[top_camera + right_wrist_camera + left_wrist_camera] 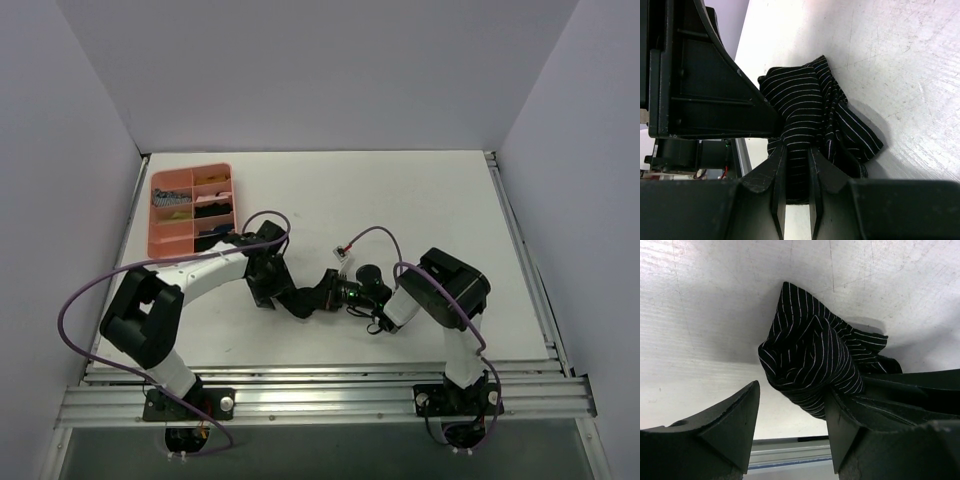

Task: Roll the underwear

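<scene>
- Pale lavender walls [320,70] box in a white table [400,190] on three sides. Its matt, finely scratched top lies bare across most of the far half and the whole right side.
- Ribbed aluminium rails [330,395] run along the near edge, carrying both arm bases.
- The left arm [200,270], white-shelled with black joints, bends inward from the near-left. The right arm [445,290] reaches in from the near-right. They meet near mid-table, slightly toward the front.
- A pink divided tray [152,215], rectangular and hard-walled, sits in the far-left corner near the left arm's elbow. Its small contents are too small to identify.
- The underwear [810,360], soft black cloth with thin white pinstripes, lies bunched in a crumpled mound on the tabletop between the two grippers, well apart from the tray.
- The left gripper [792,395] stands wide open. One wedge-shaped finger [735,415] is clear of the cloth, and the other presses against the mound's side.
- The right gripper [797,152] is clamped on a fold of the underwear, its flat fingers [775,175] almost together with striped cloth squeezed between them.
- Thin purple cables [75,300] loop off both arms.
</scene>
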